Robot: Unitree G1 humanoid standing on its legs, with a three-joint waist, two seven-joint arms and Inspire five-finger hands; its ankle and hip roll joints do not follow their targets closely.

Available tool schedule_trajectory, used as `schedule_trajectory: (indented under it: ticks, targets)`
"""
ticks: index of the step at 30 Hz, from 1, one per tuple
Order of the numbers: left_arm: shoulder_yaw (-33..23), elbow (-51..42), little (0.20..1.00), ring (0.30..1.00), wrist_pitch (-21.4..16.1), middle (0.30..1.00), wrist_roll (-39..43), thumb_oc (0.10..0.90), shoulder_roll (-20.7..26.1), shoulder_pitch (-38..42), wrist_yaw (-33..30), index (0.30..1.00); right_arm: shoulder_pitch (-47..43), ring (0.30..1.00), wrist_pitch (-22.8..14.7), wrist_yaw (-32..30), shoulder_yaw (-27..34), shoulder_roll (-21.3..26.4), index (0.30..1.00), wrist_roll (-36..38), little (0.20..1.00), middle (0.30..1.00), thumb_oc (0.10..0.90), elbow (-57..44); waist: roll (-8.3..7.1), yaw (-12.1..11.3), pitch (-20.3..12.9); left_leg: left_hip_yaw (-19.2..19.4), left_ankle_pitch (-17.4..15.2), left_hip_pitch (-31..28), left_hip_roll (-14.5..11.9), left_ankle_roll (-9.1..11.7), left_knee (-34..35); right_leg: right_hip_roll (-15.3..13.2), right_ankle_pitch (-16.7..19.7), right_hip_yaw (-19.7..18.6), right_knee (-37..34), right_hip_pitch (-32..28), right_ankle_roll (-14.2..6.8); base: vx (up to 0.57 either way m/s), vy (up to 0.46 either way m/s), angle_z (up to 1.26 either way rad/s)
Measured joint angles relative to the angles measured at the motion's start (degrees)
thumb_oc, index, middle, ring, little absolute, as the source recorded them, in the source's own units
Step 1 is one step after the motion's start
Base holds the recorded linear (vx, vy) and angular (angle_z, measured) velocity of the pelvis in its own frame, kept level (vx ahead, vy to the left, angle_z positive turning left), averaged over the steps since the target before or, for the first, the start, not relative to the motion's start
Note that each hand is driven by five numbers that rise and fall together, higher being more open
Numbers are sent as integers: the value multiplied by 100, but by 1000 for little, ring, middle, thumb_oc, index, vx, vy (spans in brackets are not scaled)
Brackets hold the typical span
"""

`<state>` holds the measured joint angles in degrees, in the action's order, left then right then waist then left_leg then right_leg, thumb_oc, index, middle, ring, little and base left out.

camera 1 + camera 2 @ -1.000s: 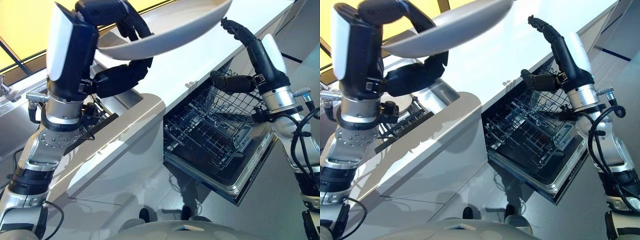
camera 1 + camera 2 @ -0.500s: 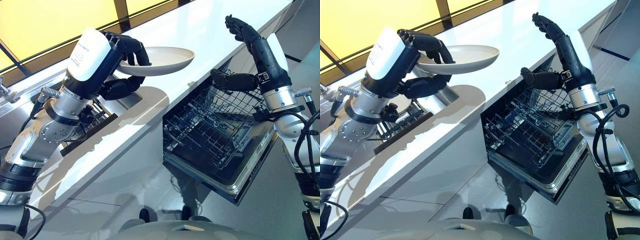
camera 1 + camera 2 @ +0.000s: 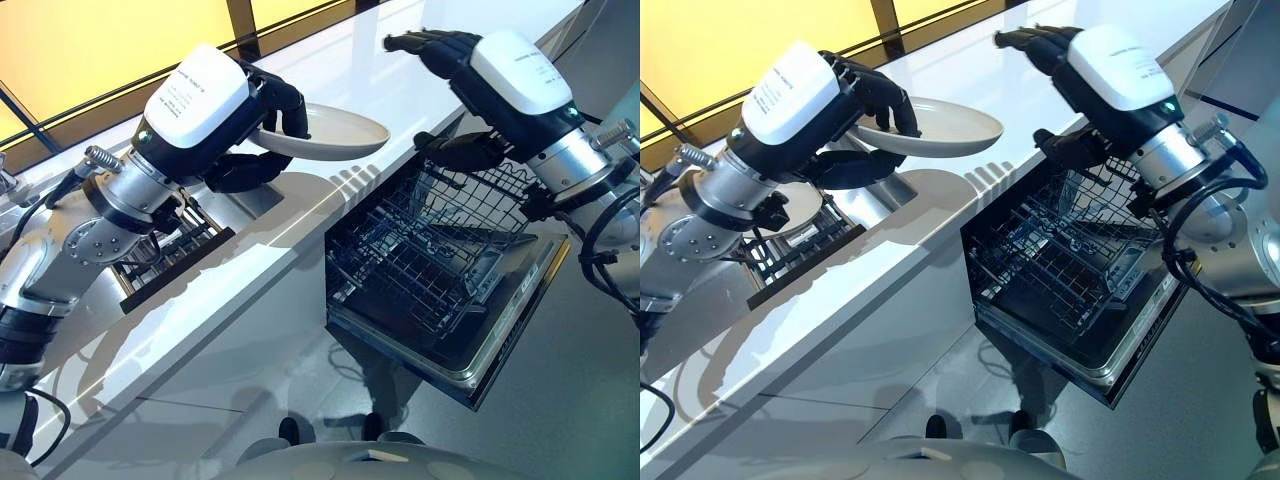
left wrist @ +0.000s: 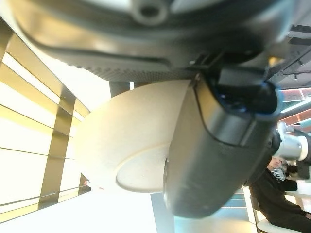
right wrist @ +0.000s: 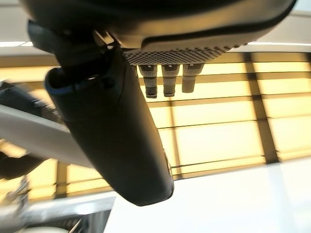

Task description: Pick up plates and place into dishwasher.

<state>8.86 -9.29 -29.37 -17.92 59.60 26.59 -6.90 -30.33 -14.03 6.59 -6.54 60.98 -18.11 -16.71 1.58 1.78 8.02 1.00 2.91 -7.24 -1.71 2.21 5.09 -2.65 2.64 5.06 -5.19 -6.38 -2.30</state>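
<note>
The plate (image 3: pixel 330 135) is sitting pinched at its rim in the left robot hand (image 3: pixel 265 110), fingers curling over the top and thumb underneath, above the white desk (image 3: pixel 400 70). The right robot hand (image 3: pixel 425 45) is hovering spread above the desk, over the dishwasher rack (image 3: pixel 430 255) that is standing pulled out.

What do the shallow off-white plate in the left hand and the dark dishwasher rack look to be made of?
The shallow off-white plate, held by the left hand: probably glazed ceramic, smooth with a soft sheen and a foot ring underneath; melamine cannot be ruled out. The dark dishwasher rack: thin wire grid, likely coated steel, going by its uniform dark finish.
</note>
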Motion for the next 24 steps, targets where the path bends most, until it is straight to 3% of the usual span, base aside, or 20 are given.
schedule_trajectory:
  ticks: [12, 24]
  targets:
    - [164, 10, 200, 300, -116, 300, 39, 100, 1, 61, 13, 300, -217, 900, -83, 377, -558, 88, 900, 126, 900, 900, 800, -193, -25, -56, -26, -74, 17, 11, 0, 3, 0, -6, 0, 80, 0, -30, 0, -9, -2, 3]
    - [194, -27, 200, 300, 236, 300, -219, 100, 115, 124, -357, 300, -255, 900, 397, 775, -560, 116, 900, 382, 900, 900, 800, -167, -44, -57, -38, -151, 68, 98, 4, 10, 0, -12, 0, 190, 0, 1, 0, -4, -1, 5]
